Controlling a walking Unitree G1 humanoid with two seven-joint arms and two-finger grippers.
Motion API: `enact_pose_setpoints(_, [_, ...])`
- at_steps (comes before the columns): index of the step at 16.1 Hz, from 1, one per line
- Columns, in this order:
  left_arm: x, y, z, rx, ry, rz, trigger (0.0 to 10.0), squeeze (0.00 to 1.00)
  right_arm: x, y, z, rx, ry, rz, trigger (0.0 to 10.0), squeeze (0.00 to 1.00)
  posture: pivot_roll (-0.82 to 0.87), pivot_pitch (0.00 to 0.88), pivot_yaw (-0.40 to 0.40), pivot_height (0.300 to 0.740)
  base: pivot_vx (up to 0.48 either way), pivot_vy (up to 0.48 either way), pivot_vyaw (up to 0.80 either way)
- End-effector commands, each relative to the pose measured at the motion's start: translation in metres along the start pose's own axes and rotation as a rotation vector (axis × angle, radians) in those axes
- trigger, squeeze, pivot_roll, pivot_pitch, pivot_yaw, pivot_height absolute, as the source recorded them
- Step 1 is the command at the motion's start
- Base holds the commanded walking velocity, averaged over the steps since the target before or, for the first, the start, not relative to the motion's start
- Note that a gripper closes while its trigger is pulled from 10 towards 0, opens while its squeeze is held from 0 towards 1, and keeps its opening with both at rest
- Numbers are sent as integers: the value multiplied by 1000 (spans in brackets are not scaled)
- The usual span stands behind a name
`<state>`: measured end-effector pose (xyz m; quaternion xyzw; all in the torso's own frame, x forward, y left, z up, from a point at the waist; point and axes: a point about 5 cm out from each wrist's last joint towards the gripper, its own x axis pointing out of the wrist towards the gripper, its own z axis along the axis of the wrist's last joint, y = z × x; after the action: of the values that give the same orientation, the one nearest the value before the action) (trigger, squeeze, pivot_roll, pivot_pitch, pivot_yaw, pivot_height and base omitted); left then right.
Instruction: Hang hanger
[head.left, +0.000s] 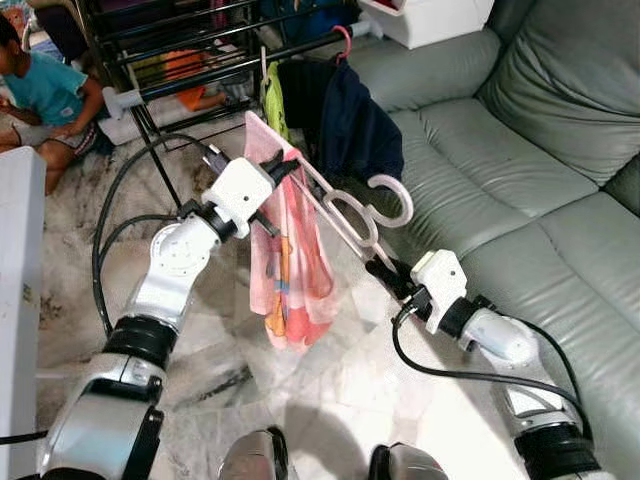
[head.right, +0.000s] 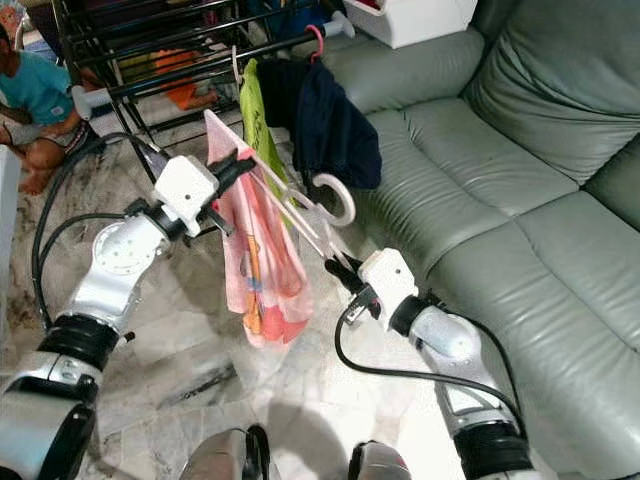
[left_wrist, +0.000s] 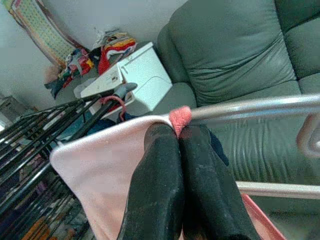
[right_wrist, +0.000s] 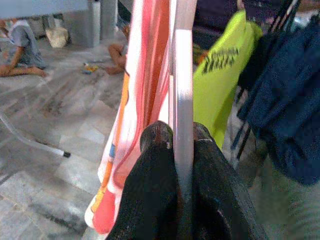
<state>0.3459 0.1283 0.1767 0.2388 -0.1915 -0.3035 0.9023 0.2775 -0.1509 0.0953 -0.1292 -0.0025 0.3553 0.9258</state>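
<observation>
Currently mid-carry: left gripper (head.left: 283, 170) is clamped on the hanger (head.left: 345, 212) at its cloth-covered end, right gripper (head.left: 385, 268) pinching the other end. Pink garment (head.left: 290, 265) hangs between them. Next: raise the hook above both grippers onto the drying rack (head.left: 190, 45) rail ahead.

drying rack (head.left: 190, 50) top cut off, person (head.left: 45, 95) partly out of frame

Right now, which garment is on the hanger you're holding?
The pink garment, draped on the white hanger between both grippers; the green and navy ones hang on the rack.
</observation>
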Motion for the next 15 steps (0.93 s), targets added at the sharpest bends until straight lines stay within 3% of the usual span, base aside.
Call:
enact_pose_setpoints(1, [3,0,9,23,-42,-2,0,0,2,1,-12,40,76,-17,10000,0,-56,84,52,740,0,0,0])
enact_pose_setpoints(5, [2,-8,13,15,-58,-23,0,0,11,-8,-18,149,111,-137,10000,0,-51,86,48,740,0,0,0])
enact_pose_setpoints(8, [1,-22,14,-18,-66,-56,0,0,21,-16,-12,240,72,-228,10000,0,-51,89,51,740,0,0,0])
enact_pose_setpoints(12, [3,-58,15,-66,-74,-137,0,0,34,-24,8,255,-24,-249,10000,0,-54,93,47,740,0,0,0])
enact_pose_setpoints(15, [5,-72,20,-85,-89,-175,0,0,36,-25,14,257,-67,-257,10000,0,-58,93,48,740,0,0,0])
